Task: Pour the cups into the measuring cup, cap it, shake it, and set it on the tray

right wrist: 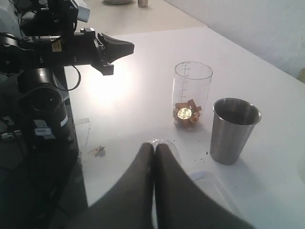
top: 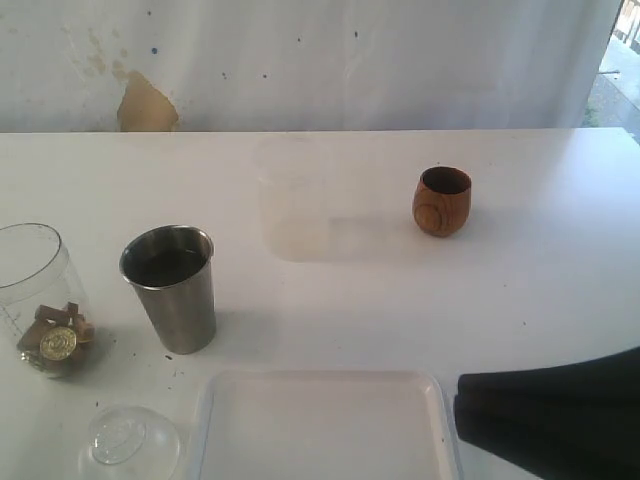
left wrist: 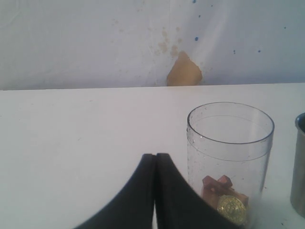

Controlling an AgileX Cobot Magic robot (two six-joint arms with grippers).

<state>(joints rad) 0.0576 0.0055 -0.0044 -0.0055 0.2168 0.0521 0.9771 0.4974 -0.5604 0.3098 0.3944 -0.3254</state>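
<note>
Nearest along the worktop's near edge lies the flat white rectangular tray [top: 320,430], bare, with the black right hand [top: 462,405] just beside its right rim. That hand's fingers are pressed together on nothing. Off the tray's left rim, by the near left corner, a clear domed plastic lid [top: 133,442] rests on the worktop, on no cup.

At the left edge stands the wide clear plastic measuring cup [top: 35,300], upright and uncapped. It holds a small heap of brown blocks [top: 55,322] and a gold disc [top: 58,343] at its bottom. The left hand [left wrist: 155,156] is near it, fingers shut and empty, touching nothing. Just beside the measuring cup, toward the middle, the tall tapered stainless-steel tumbler [top: 172,290] stands upright. Its inside is dark, so I cannot tell whether anything is left in it.

The small rounded brown wooden cup [top: 442,202] stands well apart, right of the middle toward the far edge, upright, its inside too dark to read. A frosted translucent plastic cup [top: 290,200] stands left of it.

With contents already in the measuring cup, some pouring looks done. Whether both cups are emptied is unclear. Capping, shaking and setting the measuring cup on the tray all remain.
</note>
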